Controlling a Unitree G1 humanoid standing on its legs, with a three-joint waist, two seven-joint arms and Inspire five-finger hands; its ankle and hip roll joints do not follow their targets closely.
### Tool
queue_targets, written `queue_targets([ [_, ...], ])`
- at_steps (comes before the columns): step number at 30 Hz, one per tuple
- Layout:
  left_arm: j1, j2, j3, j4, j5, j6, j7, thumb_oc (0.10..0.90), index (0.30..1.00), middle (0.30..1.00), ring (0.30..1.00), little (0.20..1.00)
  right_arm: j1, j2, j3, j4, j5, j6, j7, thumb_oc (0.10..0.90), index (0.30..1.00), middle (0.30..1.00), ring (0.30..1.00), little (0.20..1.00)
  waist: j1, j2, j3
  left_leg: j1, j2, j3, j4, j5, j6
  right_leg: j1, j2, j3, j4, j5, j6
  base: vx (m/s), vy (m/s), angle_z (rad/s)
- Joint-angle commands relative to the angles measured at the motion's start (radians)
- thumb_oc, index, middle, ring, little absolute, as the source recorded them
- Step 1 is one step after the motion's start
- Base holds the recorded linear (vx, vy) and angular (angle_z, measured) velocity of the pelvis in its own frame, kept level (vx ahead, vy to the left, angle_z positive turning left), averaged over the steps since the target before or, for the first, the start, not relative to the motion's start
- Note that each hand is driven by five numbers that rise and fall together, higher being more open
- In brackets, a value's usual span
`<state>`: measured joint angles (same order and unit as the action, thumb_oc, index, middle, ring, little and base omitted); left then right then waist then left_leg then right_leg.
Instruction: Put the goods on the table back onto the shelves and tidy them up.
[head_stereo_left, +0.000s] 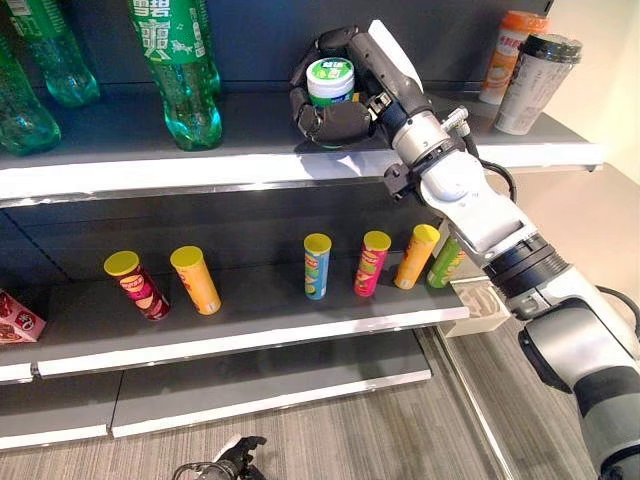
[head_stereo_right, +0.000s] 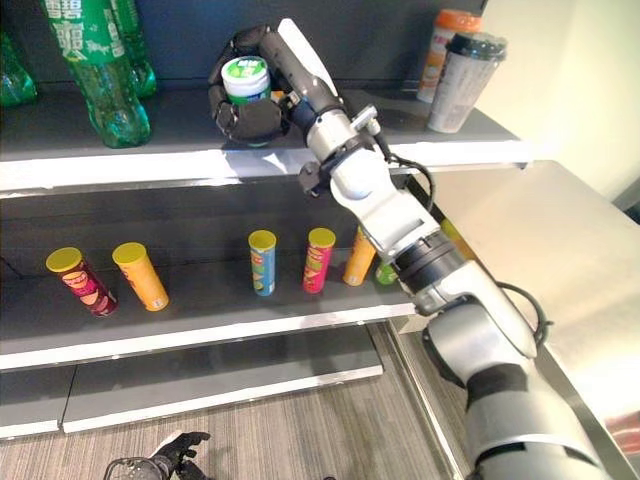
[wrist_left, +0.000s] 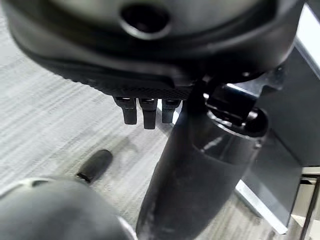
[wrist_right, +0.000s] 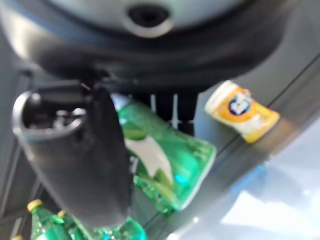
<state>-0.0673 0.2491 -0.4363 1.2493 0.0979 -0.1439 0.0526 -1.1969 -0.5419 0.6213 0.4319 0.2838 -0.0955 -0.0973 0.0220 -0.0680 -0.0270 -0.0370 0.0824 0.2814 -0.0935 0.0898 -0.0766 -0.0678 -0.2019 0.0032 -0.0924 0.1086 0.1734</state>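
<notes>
Low by the floor, the left hand (head_stereo_left: 238, 458) hangs relaxed. Right hand (head_stereo_left: 335, 85) curls round the green-lidded jar (head_stereo_left: 330, 82) on the top shelf (head_stereo_left: 150, 165) (placing step); next, uncurl.

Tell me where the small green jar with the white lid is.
The small green jar sits in the right robot hand over the top shelf, right of the green bottles and left of two cups.
</notes>
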Motion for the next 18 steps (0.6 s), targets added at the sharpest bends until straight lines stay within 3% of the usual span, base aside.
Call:
queue_targets([
  [1, -0.064, 0.027, -0.056, 0.037, -0.018, -0.014, 0.001, 0.800, 0.900, 0.900, 0.900, 0.900, -0.208, -0.025, -0.082, 0.041, 0.001, -0.045, -0.068, 0.400, 0.300, 0.300, 0.300, 0.300, 0.030, -0.028, 0.020, 0.088, 0.001, -0.034, 0.006, -0.143, -0.009, 0.036, -0.072, 0.029, 0.005, 0.078, 0.054, 0.03, -0.021, 0.01],
  [10, -0.059, 0.029, -0.050, 0.035, -0.018, -0.012, -0.008, 0.800, 0.900, 0.900, 0.900, 0.900, -0.146, -0.033, -0.087, 0.114, -0.038, -0.012, -0.044, 0.400, 0.300, 0.300, 0.300, 0.300, 0.033, -0.022, 0.020, 0.097, 0.003, -0.034, 0.006, -0.147, -0.010, 0.046, -0.070, 0.026, 0.005, 0.071, 0.053, 0.00, 0.000, 0.00],
  [11, -0.053, 0.036, -0.055, 0.035, -0.026, -0.019, -0.004, 0.800, 0.900, 0.900, 0.900, 0.900, -0.177, -0.017, -0.084, 0.272, -0.025, -0.003, -0.051, 0.400, 0.300, 0.300, 0.300, 0.300, 0.046, -0.023, 0.019, 0.097, 0.003, -0.041, 0.006, -0.148, -0.009, 0.049, -0.071, 0.020, 0.005, 0.075, 0.052, 0.00, 0.000, 0.00],
  [18, -0.058, 0.058, -0.053, 0.043, -0.038, -0.025, 0.003, 0.800, 0.900, 0.900, 0.900, 0.900, -0.272, -0.009, -0.043, 0.462, -0.004, 0.013, -0.044, 0.400, 0.300, 0.300, 0.300, 0.300, 0.065, -0.031, 0.018, 0.085, 0.000, -0.060, 0.006, -0.146, -0.008, 0.049, -0.077, 0.002, 0.005, 0.088, 0.054, 0.00, -0.008, 0.08],
])
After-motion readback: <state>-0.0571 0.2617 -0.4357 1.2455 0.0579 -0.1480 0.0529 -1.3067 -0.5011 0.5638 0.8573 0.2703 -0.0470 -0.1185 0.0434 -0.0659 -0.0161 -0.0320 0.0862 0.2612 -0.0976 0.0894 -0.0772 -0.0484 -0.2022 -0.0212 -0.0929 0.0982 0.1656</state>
